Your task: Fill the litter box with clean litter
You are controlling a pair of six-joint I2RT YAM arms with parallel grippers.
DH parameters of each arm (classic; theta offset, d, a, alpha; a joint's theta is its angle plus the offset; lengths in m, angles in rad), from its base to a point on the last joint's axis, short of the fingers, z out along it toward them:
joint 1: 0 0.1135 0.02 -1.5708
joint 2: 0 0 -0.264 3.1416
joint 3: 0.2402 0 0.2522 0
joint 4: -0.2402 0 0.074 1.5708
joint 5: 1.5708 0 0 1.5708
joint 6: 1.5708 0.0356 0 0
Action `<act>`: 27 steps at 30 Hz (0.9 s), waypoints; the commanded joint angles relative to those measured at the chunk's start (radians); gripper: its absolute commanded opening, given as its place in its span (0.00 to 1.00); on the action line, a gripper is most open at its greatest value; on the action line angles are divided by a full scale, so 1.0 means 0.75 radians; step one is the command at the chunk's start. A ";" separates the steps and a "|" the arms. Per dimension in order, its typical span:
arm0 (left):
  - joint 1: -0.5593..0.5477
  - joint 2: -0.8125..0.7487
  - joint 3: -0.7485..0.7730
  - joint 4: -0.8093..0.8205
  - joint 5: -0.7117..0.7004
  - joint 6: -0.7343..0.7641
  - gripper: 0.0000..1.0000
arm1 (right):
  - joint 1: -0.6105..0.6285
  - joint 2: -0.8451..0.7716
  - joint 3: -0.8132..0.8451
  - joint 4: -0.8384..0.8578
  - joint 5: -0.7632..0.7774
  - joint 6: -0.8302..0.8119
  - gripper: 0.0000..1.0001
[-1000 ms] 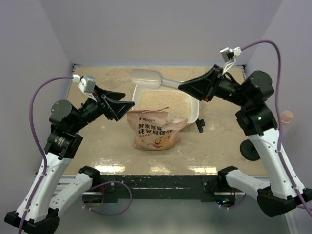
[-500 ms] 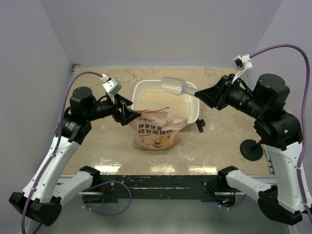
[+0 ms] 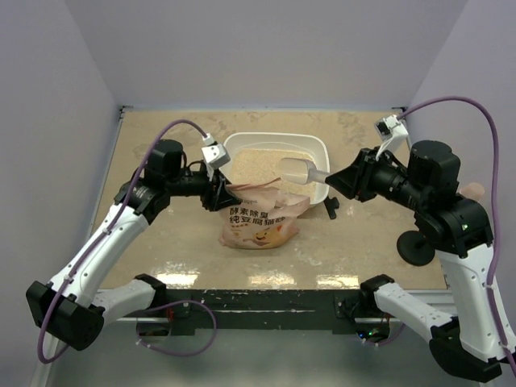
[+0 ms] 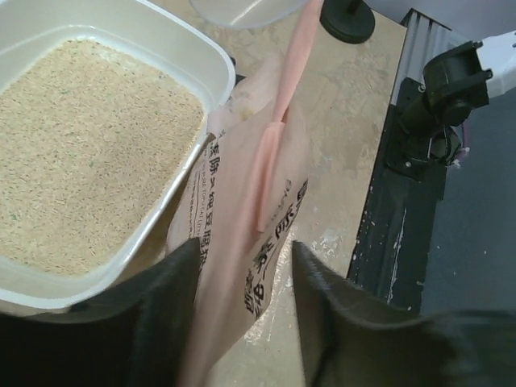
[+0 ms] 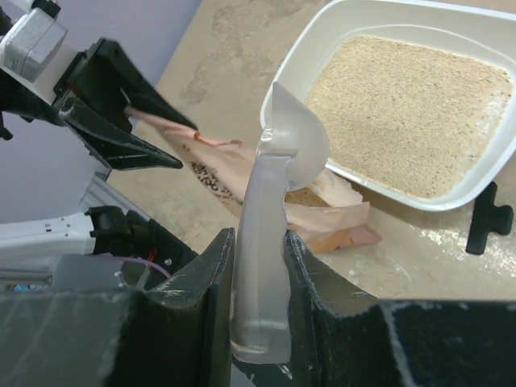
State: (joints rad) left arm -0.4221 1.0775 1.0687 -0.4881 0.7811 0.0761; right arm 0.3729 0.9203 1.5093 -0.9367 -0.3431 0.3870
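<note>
White box [image 3: 318, 147] at desk's far edge, centre; litter [image 3: 262, 161] covers its floor | left jaws now astride bag [image 3: 258, 222] top, clamp not discernible | right jaws pinch scoop [image 3: 294, 169], drawn back to bag mouth | refill scoop likely next.

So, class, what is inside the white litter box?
Pale beige litter covers the litter box floor, which is hidden; the bag covers part of its near rim.

Left gripper [image 3: 221, 193] jaws parted; right gripper [image 3: 333, 178] clamped tight.
</note>
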 commanded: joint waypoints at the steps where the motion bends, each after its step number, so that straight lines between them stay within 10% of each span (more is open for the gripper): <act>1: -0.034 0.026 0.013 -0.028 0.069 0.111 0.28 | 0.002 -0.020 0.043 -0.056 0.128 -0.019 0.00; 4: -0.047 0.020 0.011 -0.047 0.047 0.140 0.00 | 0.000 -0.020 0.053 -0.109 0.181 -0.017 0.00; 27: -0.196 -0.502 -0.337 0.225 -0.299 0.271 0.00 | 0.000 0.037 0.049 -0.326 -0.176 -0.027 0.00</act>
State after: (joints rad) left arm -0.5690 0.7769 0.8490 -0.4351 0.6014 0.2527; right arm 0.3729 0.9337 1.5162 -1.1641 -0.3988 0.3828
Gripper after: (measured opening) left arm 0.029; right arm 0.277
